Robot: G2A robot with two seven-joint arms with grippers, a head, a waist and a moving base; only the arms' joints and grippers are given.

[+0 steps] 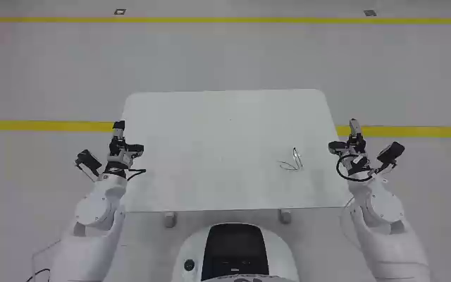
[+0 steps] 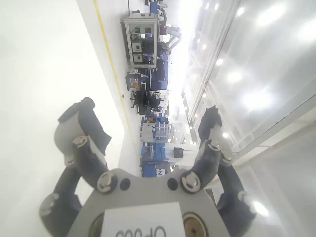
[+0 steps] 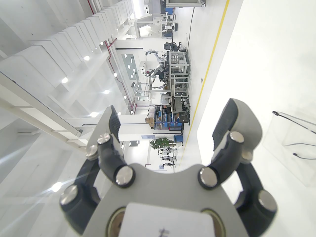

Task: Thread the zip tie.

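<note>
Zip tie [image 1: 297, 158] lies loose on the white table [image 1: 225, 141], right of centre in the top view's frame, as a thin bent strand with a small curl beside it. Neither gripper touches it.

The left gripper [image 1: 118, 127] hangs off the table's left edge in the top view, and the right gripper [image 1: 354, 127] off the right edge. They sit about level with each other, and the right one is the nearer to the tie. From above, both look small, and their fingers are hard to read.

The wrist views settle that. The left gripper [image 2: 148, 107] has its jaws spread wide with nothing between them, and the pale table [image 2: 37, 50] lies beyond one finger. The right gripper [image 3: 170, 107] is likewise released and empty. Its ribbed pads [image 3: 222, 124] are plainly visible, a detail the top view cannot give.

The right wrist view also shows the zip tie [image 3: 296, 122] as a dark thin line on the table [image 3: 271, 50], well apart from the fingers.

A yellow floor line [image 1: 56, 125] runs behind the table in the top view.
</note>
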